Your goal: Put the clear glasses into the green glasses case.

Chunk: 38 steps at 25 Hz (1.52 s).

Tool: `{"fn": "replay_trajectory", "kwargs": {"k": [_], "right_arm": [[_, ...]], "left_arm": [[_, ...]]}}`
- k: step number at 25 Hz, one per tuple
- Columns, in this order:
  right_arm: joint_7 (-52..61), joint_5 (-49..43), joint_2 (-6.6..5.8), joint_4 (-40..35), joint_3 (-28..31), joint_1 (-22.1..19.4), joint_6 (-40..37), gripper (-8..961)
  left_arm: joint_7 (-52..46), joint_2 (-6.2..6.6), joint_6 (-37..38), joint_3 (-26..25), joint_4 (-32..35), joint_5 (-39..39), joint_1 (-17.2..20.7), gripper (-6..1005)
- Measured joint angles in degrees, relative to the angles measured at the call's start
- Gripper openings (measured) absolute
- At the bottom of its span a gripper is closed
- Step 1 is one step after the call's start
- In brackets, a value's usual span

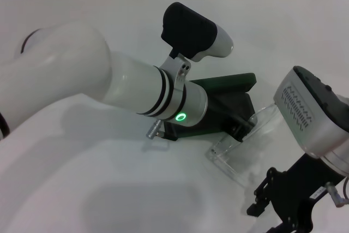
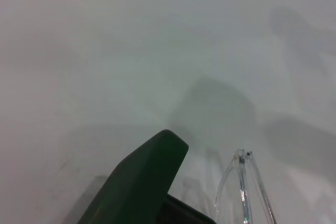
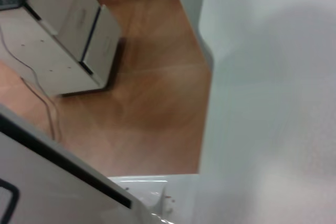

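The green glasses case [image 1: 232, 84] stands open at the table's middle, its lid raised; the left wrist view shows the lid's rounded corner [image 2: 144, 179]. My left gripper holds the clear glasses [image 1: 248, 137] just right of the case, toward the front, one end close to the case's dark inside. Their clear arms and hinge [image 2: 242, 182] show near the lid in the left wrist view. My left arm reaches over the case from the left, and its wrist hides most of the left gripper [image 1: 237, 125]. My right gripper [image 1: 270, 197] hangs low at the front right, a short way from the glasses.
The white table [image 1: 109, 189] spreads around the case. Its far edge meets a tiled wall. In the right wrist view the table's edge [image 3: 207, 103] drops to a brown floor with a grey cabinet [image 3: 68, 40].
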Motion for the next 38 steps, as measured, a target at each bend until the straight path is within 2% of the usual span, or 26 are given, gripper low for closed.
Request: {"fn": "replay_trajectory", "kwargs": {"k": [10, 16, 26, 38], "right_arm": [[1.79, -2.34, -0.20, -1.05, 1.52, -0.04, 1.45, 527], [0.70, 0.42, -0.27, -3.06, 3.42, -0.47, -0.85, 527], [-0.01, 0.65, -0.04, -2.62, 1.98, -0.13, -1.56, 527], [1.15, -1.39, 0.01, -1.82, 0.13, -0.40, 1.60, 528]], "left_arm": [[0.61, 0.11, 0.25, -0.01, -0.10, 0.00, -0.25, 83], [0.70, 0.12, 0.28, -0.27, -0.25, 0.00, -0.31, 83], [0.70, 0.12, 0.27, -0.35, -0.40, 0.00, -0.36, 83], [0.70, 0.12, 0.27, -0.35, -0.42, 0.00, -0.20, 83]]}}
